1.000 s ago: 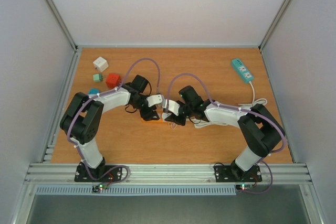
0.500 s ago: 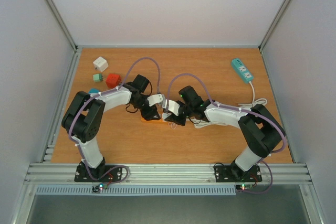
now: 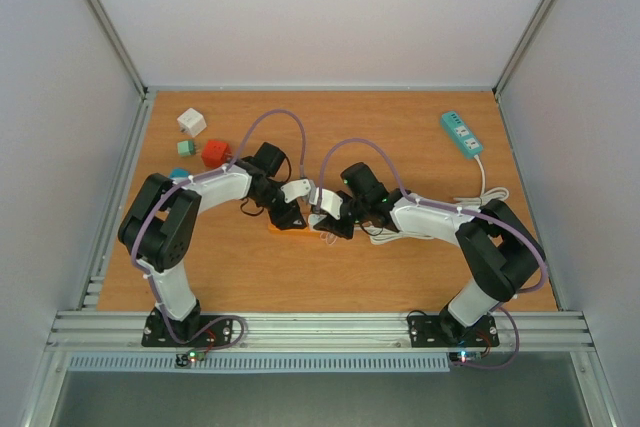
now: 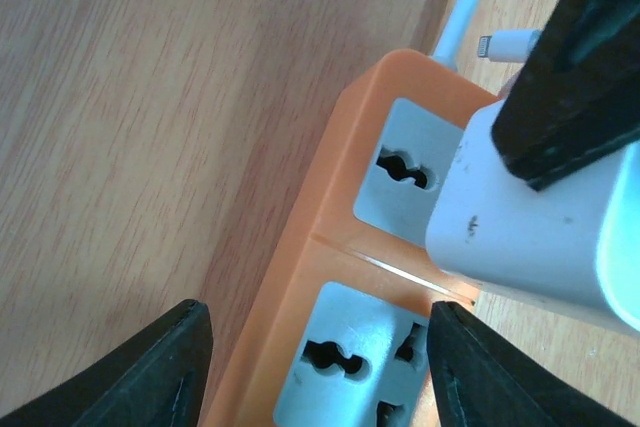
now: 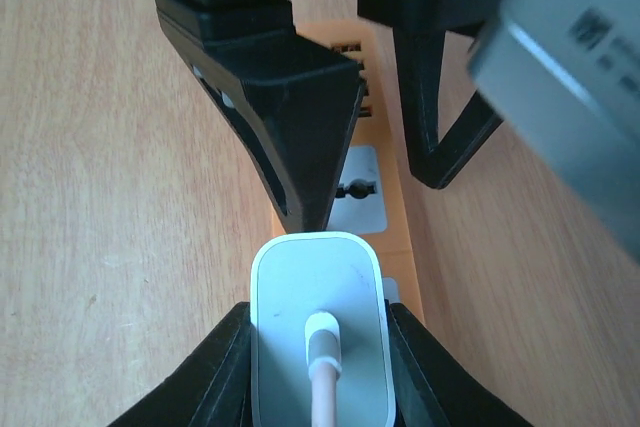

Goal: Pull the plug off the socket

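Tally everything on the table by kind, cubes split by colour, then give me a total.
Power strips: 2, orange power strip and teal power strip
White charger plug: 1
White cube: 1
Green cube: 1
Red cube: 1
Teal cube, partly hidden: 1
Total: 7

orange socket strip (image 4: 330,277), white plug (image 4: 540,227), jaws straddling

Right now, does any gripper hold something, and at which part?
The right gripper clamps the white plug by its two sides. The left gripper straddles the orange socket strip, open.
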Tool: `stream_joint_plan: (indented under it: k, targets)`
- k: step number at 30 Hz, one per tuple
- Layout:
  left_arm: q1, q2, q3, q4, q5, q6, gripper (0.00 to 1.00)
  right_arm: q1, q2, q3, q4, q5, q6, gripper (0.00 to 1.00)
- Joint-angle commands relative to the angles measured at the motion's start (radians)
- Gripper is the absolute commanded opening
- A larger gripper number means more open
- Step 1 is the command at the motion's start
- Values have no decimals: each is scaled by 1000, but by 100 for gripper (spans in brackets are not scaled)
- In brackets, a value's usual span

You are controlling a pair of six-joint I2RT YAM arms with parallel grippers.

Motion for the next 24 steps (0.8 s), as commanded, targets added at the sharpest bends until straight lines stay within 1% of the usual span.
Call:
stream_joint_plan:
  k: [1, 10, 14, 17, 24]
  targets:
    - [-2, 70, -33, 61, -206, 19, 60, 18, -51, 57, 23, -97, 35, 1]
    - [-2, 75, -25, 52, -205, 14, 59, 16, -57, 69, -5, -82, 24, 1]
    - [1, 57, -5, 33, -182, 10, 59, 6, -74, 77, -27, -91, 27, 1]
    - [17, 29, 28, 5, -135, 12, 60, -5, -91, 86, -51, -107, 36, 1]
    - [46, -52, 141, -71, -12, 19, 71, -24, -155, 97, -102, -131, 58, 1]
